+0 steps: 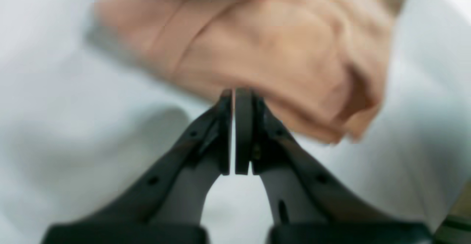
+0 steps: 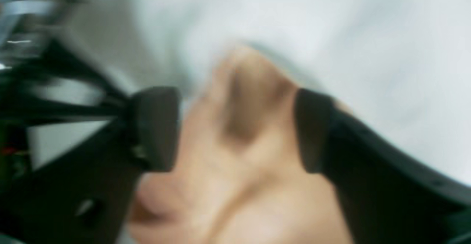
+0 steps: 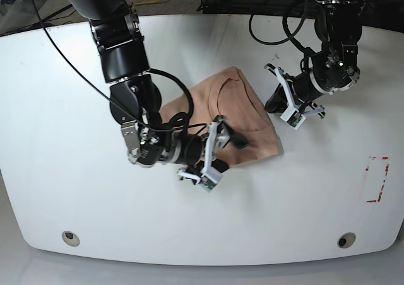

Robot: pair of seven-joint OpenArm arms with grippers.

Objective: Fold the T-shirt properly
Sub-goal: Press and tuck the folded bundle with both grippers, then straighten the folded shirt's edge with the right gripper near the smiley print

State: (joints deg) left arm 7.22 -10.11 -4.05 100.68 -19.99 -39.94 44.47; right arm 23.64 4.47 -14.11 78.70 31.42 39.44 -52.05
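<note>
The peach T-shirt (image 3: 230,105) lies bunched and partly folded at the middle of the white table (image 3: 63,140). My right gripper (image 3: 228,152) is at the shirt's near edge, open, and its fingers are in the air above the T-shirt (image 2: 239,155). The right gripper (image 2: 235,96) shows cloth below the gap between its pads. My left gripper (image 3: 271,103) hovers by the shirt's right edge. In its wrist view the left gripper (image 1: 234,93) is shut with nothing between its jaws, and the T-shirt (image 1: 279,45) is just beyond the tips.
A red rectangle outline (image 3: 374,180) is marked on the table near its right edge. Two round holes (image 3: 71,238) (image 3: 345,239) sit near the front edge. Black cables (image 3: 278,20) hang behind the left arm at the back.
</note>
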